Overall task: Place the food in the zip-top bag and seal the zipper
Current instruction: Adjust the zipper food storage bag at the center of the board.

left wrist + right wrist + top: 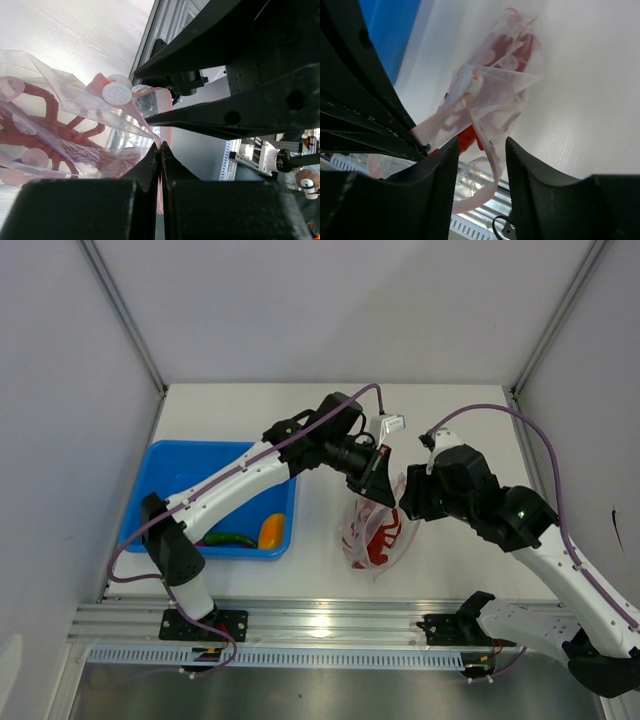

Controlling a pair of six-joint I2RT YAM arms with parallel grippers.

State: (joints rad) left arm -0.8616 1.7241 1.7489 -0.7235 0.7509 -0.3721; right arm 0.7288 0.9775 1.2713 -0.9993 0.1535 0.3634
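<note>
In the centre of the top view the bag [372, 532], red design printed on it, is pinched by its pink zipper [167, 117] in the fully closed left gripper [161, 147], while the right gripper [482, 150] is seen half open, the strip loose in its gap.

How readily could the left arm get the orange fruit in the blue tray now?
Probably not yet: its end effector is shut on the bag. The fruit lies uncovered near that arm.
</note>
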